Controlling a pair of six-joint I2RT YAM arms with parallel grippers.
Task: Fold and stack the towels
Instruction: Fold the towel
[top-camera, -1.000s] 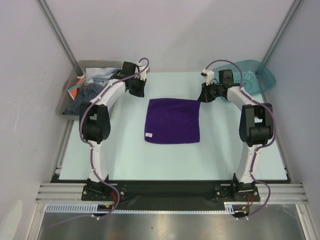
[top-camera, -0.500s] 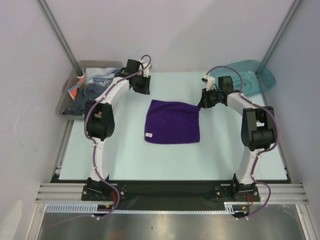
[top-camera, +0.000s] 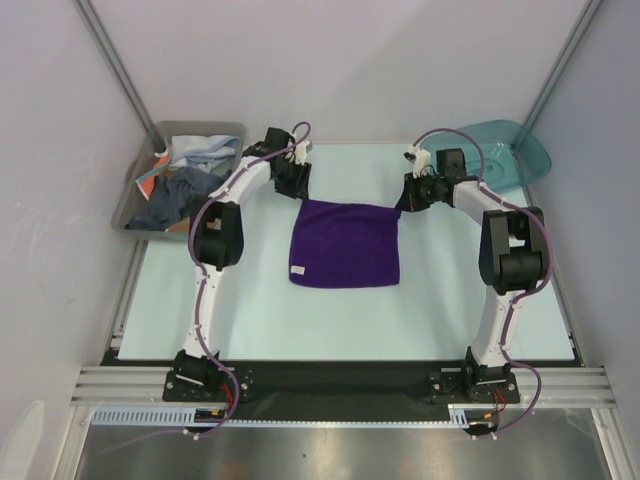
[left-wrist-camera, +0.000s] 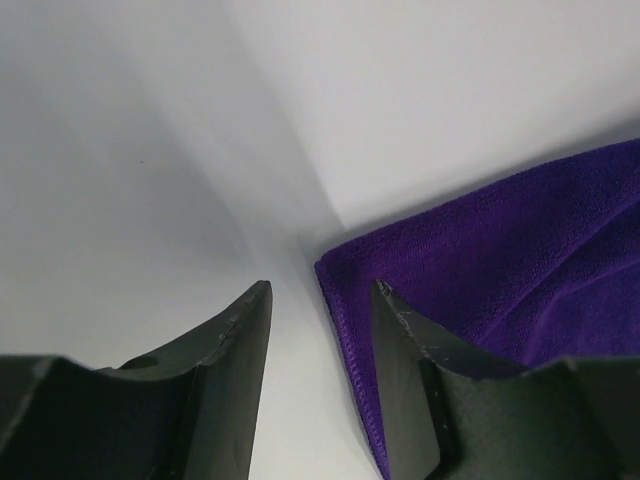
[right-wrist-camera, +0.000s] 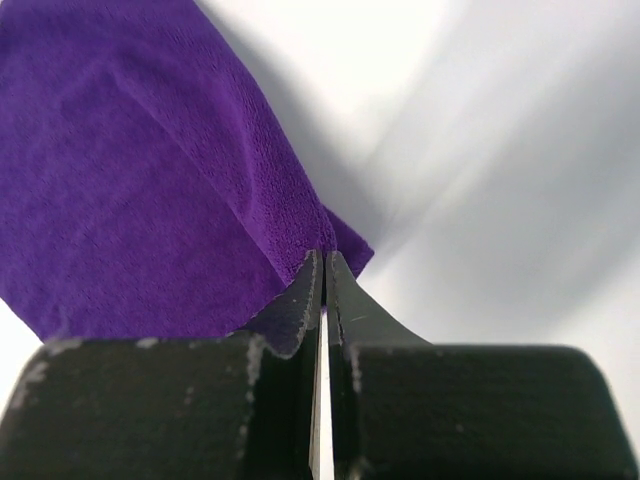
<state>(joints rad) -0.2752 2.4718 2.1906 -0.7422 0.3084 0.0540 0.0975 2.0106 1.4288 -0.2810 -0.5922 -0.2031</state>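
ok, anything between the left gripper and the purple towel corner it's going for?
Nothing visible. The left gripper is open, and the purple towel's far-left corner lies in the gap between its fingers, with only bare table around it. The right gripper is shut on the far-right corner.

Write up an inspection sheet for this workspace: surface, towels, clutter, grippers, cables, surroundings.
Surface: pale table, no spills or marks seen.
Job's things: purple towel spread flat mid-table and not yet folded, its far right corner pulled up. Loose towels are heaped in the grey bin at the far left.
Clutter: nothing seen on the table. A teal bin sits at the far right corner.
Grippers: left gripper open, its jaws either side of the towel's far left edge. Right gripper shut on the far right corner.
Cables: purple cables loop off both arms and do not touch the cloth.
Surroundings: plain walls on three sides.
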